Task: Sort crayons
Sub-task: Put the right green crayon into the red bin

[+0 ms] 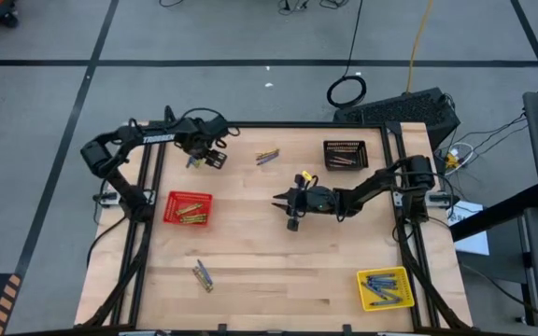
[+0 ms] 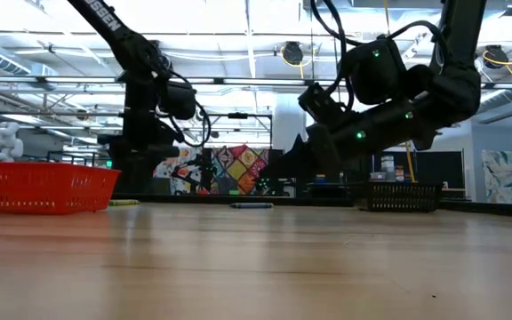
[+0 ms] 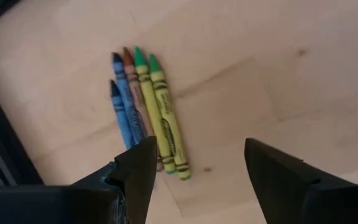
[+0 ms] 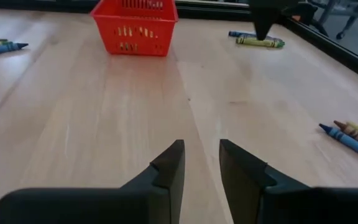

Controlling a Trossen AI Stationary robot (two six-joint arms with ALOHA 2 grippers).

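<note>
From above, the left gripper [image 1: 215,159] hangs at the far left of the wooden counter [image 1: 269,271], over a small cluster of crayons [image 1: 194,161]. Only the left wrist view resolves that cluster: two blue, one brown and two yellow-green crayons [image 3: 145,109] lying side by side on the wood, with the jaws spread wide above them and holding nothing.

The right gripper [image 1: 285,201] sits over bare wood near the counter's middle. Its wrist view shows the jaws partly parted, nothing between them.

The overhead view alone shows all three baskets: red basket [image 1: 188,208] with yellow crayons, black basket [image 1: 346,155] at the far side, yellow basket [image 1: 384,287] with blue crayons. Loose crayons also lie at far centre [image 1: 267,156] and near the front [image 1: 203,275].
</note>
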